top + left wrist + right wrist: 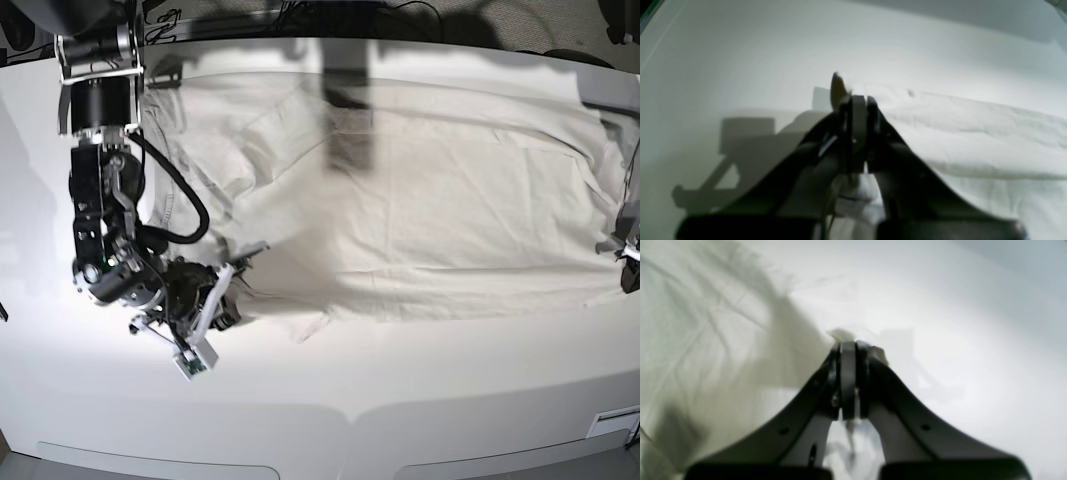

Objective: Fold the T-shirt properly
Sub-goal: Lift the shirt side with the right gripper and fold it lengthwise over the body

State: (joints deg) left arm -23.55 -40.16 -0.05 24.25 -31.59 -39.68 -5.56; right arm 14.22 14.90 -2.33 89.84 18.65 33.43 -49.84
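Observation:
The pale beige T-shirt [420,200] lies spread across the white table [400,380], wrinkled and bunched at its left end. In the base view my right gripper [240,265] is at the shirt's lower left corner, and my left gripper [628,255] is at the far right edge of the cloth, mostly cut off by the frame. In the left wrist view the left gripper [857,100] is shut with a tuft of cloth poking out beside its tips, and the T-shirt [973,133] runs off to the right. The right gripper [848,345] is likewise shut on a pinch of T-shirt [706,340].
A dark shadow band [350,120] falls across the shirt's upper middle. Cables [300,15] run along the table's back edge. My right arm's black links [100,200] stand over the left end of the table. The table's front edge [350,420] curves along the bottom.

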